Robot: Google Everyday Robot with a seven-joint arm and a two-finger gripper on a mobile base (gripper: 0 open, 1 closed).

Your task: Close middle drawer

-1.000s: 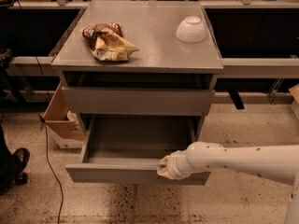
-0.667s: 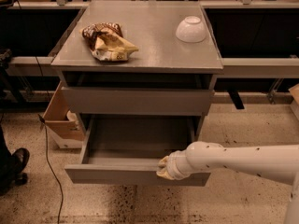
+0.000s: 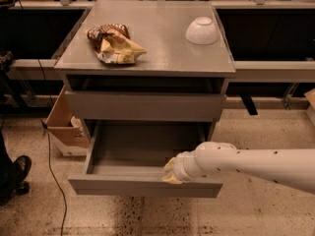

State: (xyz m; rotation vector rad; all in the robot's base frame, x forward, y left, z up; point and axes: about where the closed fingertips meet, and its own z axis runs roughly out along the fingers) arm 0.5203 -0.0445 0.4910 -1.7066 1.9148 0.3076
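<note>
- The middle drawer [image 3: 142, 186] stands pulled well out of the grey cabinet [image 3: 162, 58], below the upper drawer [image 3: 145, 106]; the grey floor of its shallow box is in plain sight.
- The gripper [image 3: 171, 171] sits at the top edge of that drawer's front, right of centre, on a white arm [image 3: 256, 163] reaching in from the right. Whether it is spread or pressed together cannot be told.
- On the cabinet top lie a crumpled snack bag [image 3: 115, 44] at the left and an upturned white bowl [image 3: 202, 30] at the right, well apart.
- An open cardboard box [image 3: 64, 127] stands on the floor just beside the cabinet's left side; its contents are unclear.
</note>
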